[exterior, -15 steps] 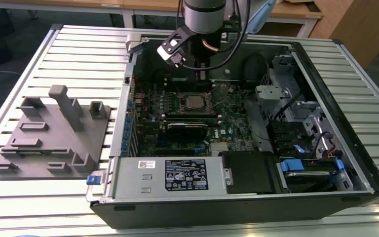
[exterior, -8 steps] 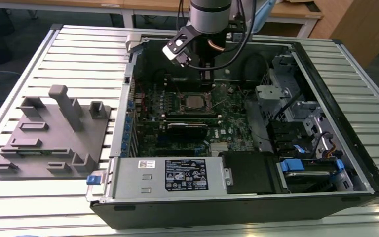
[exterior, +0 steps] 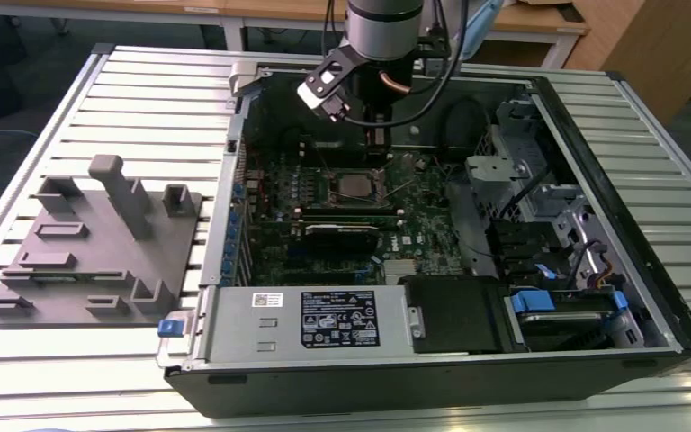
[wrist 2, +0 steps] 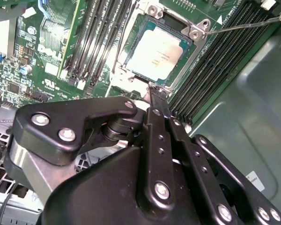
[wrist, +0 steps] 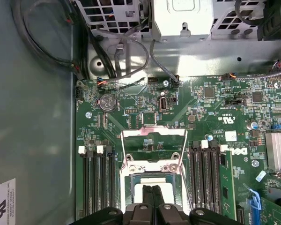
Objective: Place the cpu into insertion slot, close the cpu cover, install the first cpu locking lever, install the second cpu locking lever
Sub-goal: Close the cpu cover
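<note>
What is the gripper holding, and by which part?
Nothing: the gripper is shut empty, its tip at the edge of the cpu cover.

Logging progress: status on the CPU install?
Claw shut, empty, tips at CPU cover edge. CPU seated, cover open. Lever rod looks unlatched. Nothing blocking.

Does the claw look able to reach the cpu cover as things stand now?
Probably yes. The shut claw hangs just at the edge of the cpu cover, with nothing between them; the memory slots lie low on either side.
</note>
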